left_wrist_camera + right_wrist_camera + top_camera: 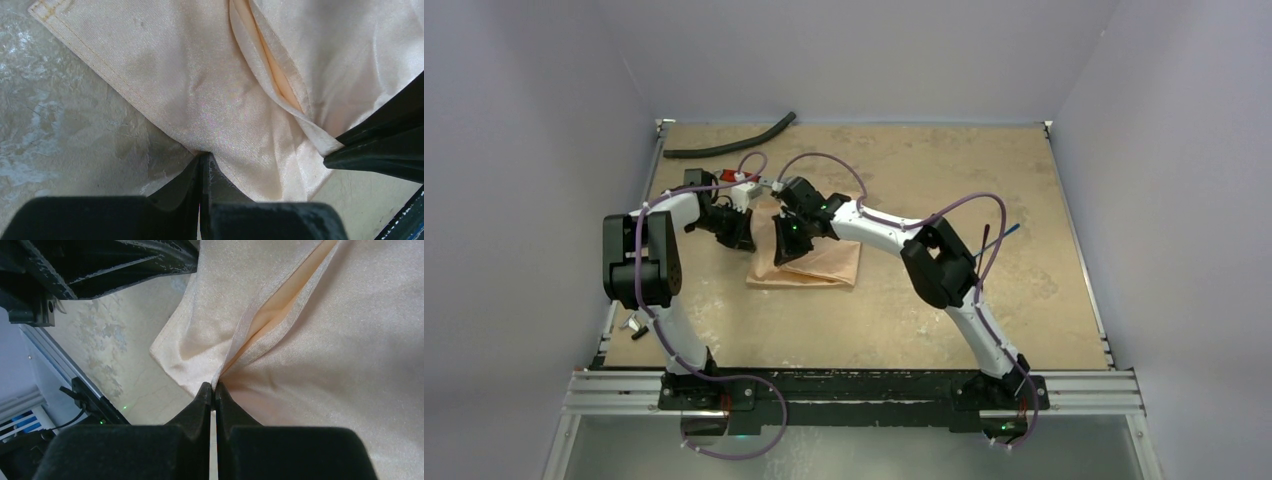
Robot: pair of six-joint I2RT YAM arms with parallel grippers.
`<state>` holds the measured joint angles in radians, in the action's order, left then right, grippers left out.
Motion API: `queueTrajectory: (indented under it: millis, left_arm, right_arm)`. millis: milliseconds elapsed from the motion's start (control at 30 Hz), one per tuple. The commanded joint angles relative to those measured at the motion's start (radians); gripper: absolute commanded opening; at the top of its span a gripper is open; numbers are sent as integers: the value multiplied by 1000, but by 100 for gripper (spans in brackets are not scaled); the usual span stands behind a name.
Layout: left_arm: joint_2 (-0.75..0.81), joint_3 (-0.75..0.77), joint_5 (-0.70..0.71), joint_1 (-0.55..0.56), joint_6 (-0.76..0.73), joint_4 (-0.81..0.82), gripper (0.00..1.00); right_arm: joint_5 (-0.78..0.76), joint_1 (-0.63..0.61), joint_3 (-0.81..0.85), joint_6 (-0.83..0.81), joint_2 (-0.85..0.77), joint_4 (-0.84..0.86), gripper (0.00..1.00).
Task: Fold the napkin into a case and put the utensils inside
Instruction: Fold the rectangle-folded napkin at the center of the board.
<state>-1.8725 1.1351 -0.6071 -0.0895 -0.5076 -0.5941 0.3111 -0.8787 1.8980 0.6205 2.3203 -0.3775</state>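
**Napkin.** The napkin lies on the table, left of centre, folded into a flat, roughly rectangular stack. In both wrist views a hemmed edge overlaps a lower layer, and the slit between them shows a deeper orange inner surface. Nothing can be seen in that slit.

**Utensils.** The fork and the spoon lie on the bare table to the right of the napkin, well apart from it. They are close together and partly crossed by the right arm's cable.

**Left gripper.** The left gripper is at the napkin's left edge. Its fingers are pressed together with no gap, and the cloth edge is pinched between the tips. The fabric puckers toward the pinch point.

**Right gripper.** The right gripper is fully closed in the same way. It clamps the napkin where the hemmed overlap meets the lower layer (creases radiate from the tips). From above, the two grippers sit near each other at the napkin's near-left part. Each appears in the other's wrist view.

**Other items.** A black hose lies along the far edge of the table. A red-handled wrench lies just behind the left arm's wrist.
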Motion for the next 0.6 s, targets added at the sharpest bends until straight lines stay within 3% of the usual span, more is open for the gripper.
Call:
queueTrajectory:
  millis: [0, 400, 567]
  left_arm:
    - [-52, -48, 91, 4, -11, 20, 0]
    - [-52, -47, 117, 4, -7, 11, 0]
    - [-53, -46, 119, 4, -9, 9, 0]
  right_arm:
    - [59, -12, 62, -5, -2, 57, 0]
    - [97, -19, 119, 32, 32, 177, 0]
    - [128, -32, 64, 25, 37, 219, 0]
